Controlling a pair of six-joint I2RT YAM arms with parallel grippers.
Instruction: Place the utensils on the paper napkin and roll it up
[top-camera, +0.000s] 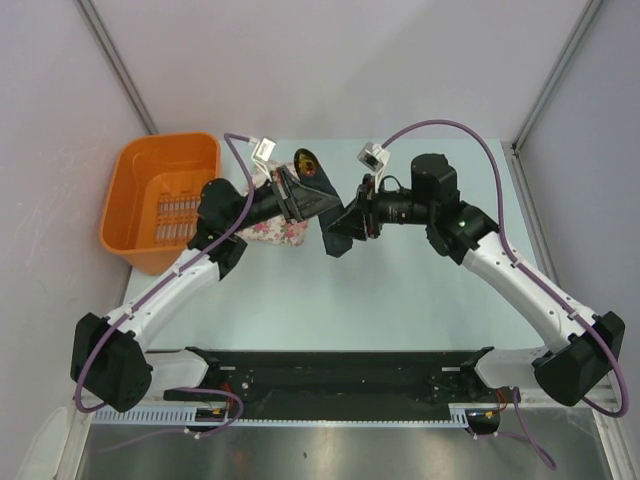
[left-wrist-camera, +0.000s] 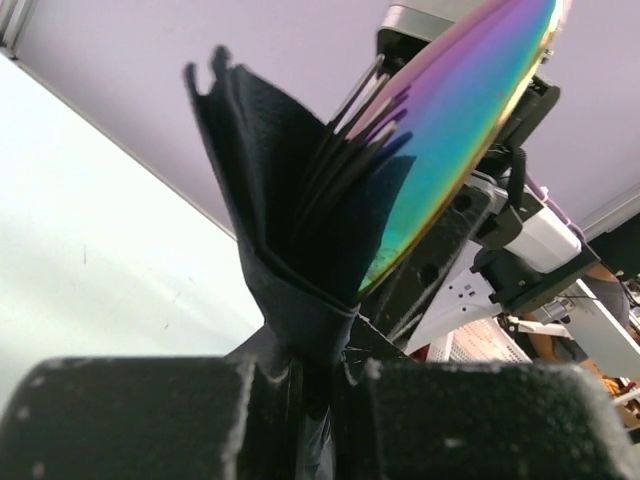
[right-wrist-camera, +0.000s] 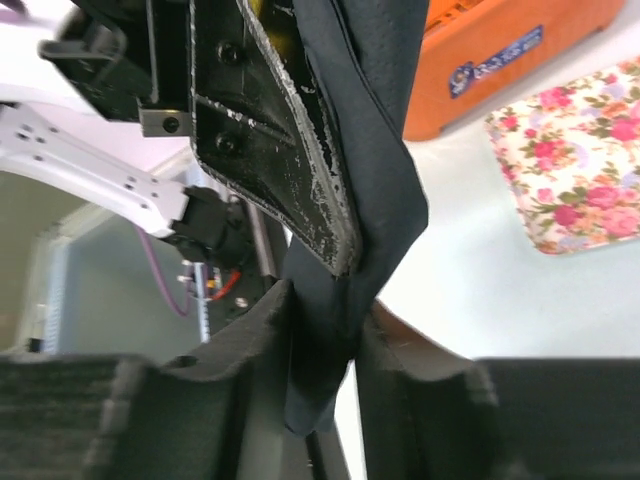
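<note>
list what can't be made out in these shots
Utensils: left wrist view, handles wrapped inside the paper napkin; count unclear, blurred close up.
Floral cloth: top view, mostly under the left arm.
Orange basket: right wrist view, cut by the top edge, partly behind the paper napkin.

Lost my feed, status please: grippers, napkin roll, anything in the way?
Left gripper shut on paper napkin; right gripper closing on it too. Utensils stick out of the napkin, held aloft. Floral cloth lies apart.

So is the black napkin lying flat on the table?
No, the black napkin is bunched around the utensils and pinched upright in the left hand.
</note>
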